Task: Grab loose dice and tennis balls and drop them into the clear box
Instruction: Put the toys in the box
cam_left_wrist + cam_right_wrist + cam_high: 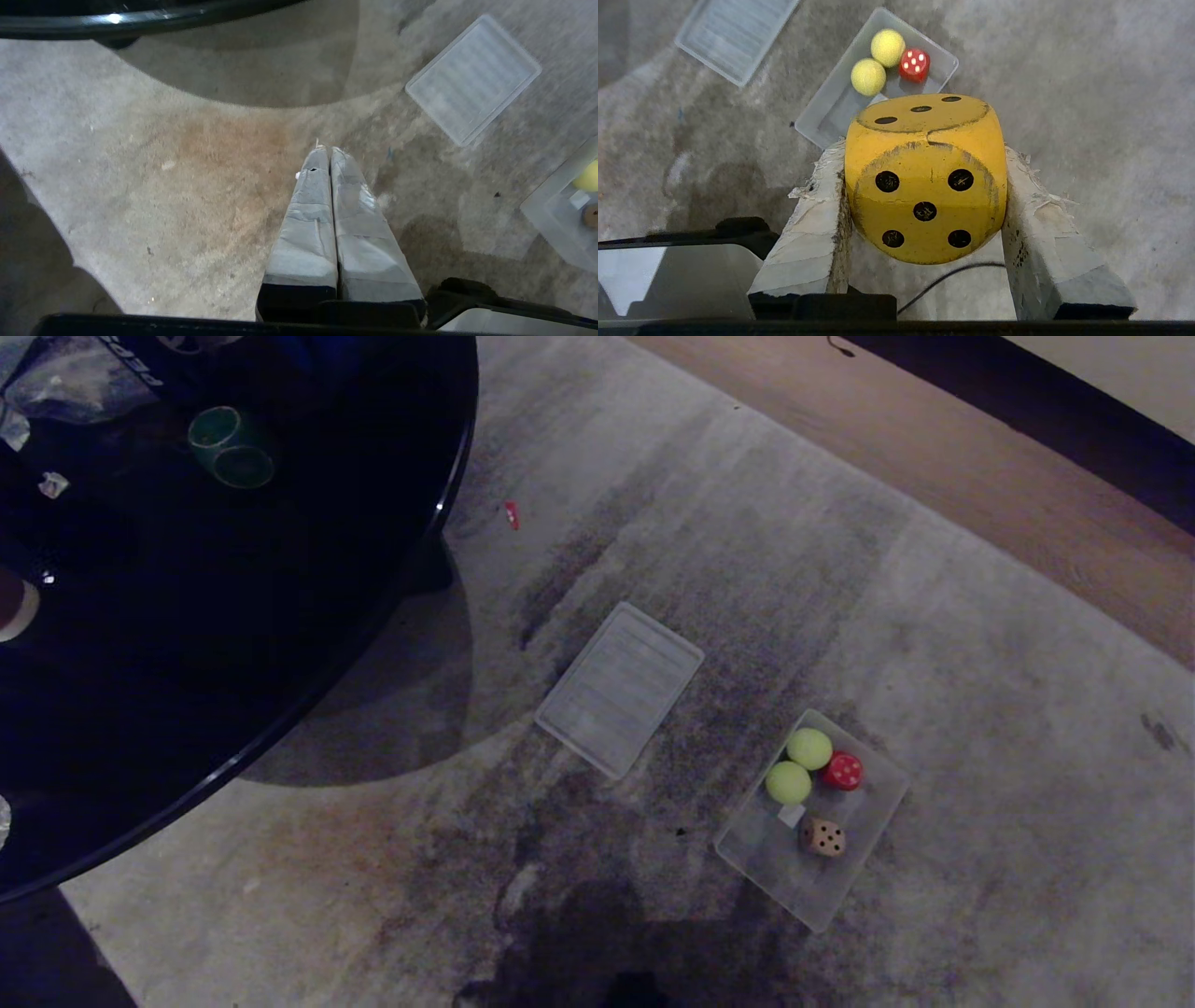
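Note:
The clear box (pixel 794 889) lies on the carpet at the lower right of the head view. Inside it are two tennis balls (pixel 808 748) (pixel 789 782), a red die (pixel 843 771) and a tan die (pixel 823 837). Neither arm shows in the head view. In the right wrist view my right gripper (pixel 924 151) is shut on a yellow die (pixel 924 182) with black pips, held above the carpet short of the clear box (pixel 831 112). The tan die is hidden behind it there. My left gripper (pixel 326 149) hangs shut and empty over bare carpet.
A flat ribbed lid (pixel 619 688) lies on the carpet left of the box. A black round table (pixel 187 616) with a green cup (pixel 231 446) fills the upper left. A small red scrap (pixel 511 514) lies near the table edge. Wooden floor (pixel 980 476) borders the carpet at the far right.

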Robot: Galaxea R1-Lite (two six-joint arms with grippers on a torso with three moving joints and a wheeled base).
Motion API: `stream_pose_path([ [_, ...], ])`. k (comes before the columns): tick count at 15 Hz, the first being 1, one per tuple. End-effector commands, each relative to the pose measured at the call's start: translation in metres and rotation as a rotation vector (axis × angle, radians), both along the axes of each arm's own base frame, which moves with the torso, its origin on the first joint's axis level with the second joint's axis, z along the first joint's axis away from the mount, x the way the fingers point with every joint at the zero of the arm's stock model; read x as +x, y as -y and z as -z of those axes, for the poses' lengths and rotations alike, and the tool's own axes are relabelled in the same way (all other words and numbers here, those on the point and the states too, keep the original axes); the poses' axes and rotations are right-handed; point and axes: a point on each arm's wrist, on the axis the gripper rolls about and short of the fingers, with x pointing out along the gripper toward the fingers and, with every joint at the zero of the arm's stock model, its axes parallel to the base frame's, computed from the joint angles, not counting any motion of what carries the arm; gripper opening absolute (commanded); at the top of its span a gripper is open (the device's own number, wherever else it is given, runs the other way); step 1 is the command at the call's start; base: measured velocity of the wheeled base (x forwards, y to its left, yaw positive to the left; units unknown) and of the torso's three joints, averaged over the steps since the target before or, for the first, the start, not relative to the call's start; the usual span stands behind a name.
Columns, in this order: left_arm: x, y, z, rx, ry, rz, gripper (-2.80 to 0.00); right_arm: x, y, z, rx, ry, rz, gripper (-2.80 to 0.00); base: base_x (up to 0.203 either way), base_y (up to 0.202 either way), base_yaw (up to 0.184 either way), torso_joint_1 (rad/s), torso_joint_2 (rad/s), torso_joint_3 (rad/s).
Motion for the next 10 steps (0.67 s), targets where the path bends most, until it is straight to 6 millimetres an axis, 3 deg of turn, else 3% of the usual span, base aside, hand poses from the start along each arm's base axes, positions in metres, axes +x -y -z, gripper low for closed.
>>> stream_pose_path([
  [1,0.0000,0.0000,0.0000,-0.002,0.001,-0.001,-2.80,0.0000,0.0000,0.0002,0.001,-0.001,0.001,-2.80,0.000,0.000,0.000,0.003,0.00,-0.203],
  [10,-0.0001,0.0000,0.0000,-0.002,0.002,0.000,-2.80,0.0000,0.0000,0.0002,0.001,-0.001,0.000,-2.80,0.000,0.000,0.000,0.003,0.00,-0.201],
])
